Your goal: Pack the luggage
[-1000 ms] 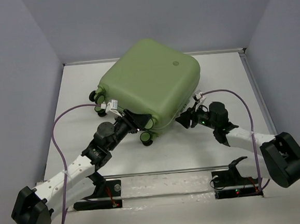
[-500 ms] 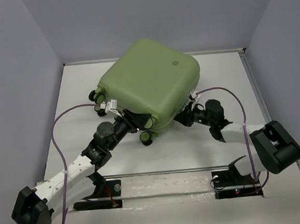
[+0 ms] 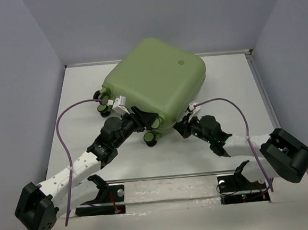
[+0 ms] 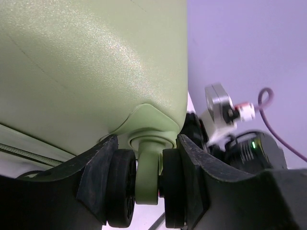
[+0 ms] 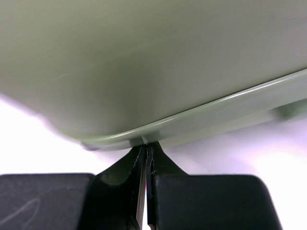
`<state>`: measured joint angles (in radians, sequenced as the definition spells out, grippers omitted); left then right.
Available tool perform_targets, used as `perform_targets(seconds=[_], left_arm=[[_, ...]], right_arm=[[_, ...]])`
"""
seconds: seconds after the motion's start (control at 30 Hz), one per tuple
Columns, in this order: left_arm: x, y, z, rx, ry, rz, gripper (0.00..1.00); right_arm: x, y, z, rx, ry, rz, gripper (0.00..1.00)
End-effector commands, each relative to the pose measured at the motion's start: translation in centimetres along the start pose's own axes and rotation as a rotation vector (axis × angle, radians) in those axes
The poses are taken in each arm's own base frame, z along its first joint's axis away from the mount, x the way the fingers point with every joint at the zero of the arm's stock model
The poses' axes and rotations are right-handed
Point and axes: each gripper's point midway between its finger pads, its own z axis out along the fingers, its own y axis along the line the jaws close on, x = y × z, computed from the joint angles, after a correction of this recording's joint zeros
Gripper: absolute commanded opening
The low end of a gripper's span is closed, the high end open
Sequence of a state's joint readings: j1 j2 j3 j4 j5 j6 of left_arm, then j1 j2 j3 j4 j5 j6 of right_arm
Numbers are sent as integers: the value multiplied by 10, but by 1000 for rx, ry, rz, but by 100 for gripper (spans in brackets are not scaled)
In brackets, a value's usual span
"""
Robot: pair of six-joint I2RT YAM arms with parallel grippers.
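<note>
One luggage [image 3: 154, 80]. Left jaws part-spread, clamping one twin-wheel caster [image 4: 146, 182]. Right jaws fully closed, tips against luggage edge.

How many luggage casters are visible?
4 casters: two at the luggage's left corner, two at its near corner, one of these between the jaws of the left gripper. Others may be hidden.

Closed sage-green luggage [image 3: 157, 83], broad side up
</note>
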<state>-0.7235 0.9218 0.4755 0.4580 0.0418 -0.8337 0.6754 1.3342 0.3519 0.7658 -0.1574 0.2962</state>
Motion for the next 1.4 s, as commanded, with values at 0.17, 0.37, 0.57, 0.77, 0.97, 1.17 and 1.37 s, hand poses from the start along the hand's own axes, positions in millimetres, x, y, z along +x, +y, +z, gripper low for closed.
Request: perform_targets(seconds=[0.17,0.37,0.57,0.77,0.97,1.17,1.37], left_arm=[[-50,-65,43,128,-102,26,6],[-76,-87,55,174,-122,14,6],[-84,-101,60,203,-68,15,6],[-73,-102,62,223,23,5,6],[-59,-87,74,199,59,-19,20],[-103,-49,58,-46,-94,192,93],[-138,22,-1,-322,-108,312,97]], right_arm=[[35,140,-17,-238,57,23,7],[36,213,-6,-354,3,15,7],[16,221,12,-371,-213,129,7],[14,217,22,-364,-308,162,7],[31,221,18,-393,-251,205,7],[32,178,-5,-240,-236,226,7],[40,163,-17,-176,-106,187,7]])
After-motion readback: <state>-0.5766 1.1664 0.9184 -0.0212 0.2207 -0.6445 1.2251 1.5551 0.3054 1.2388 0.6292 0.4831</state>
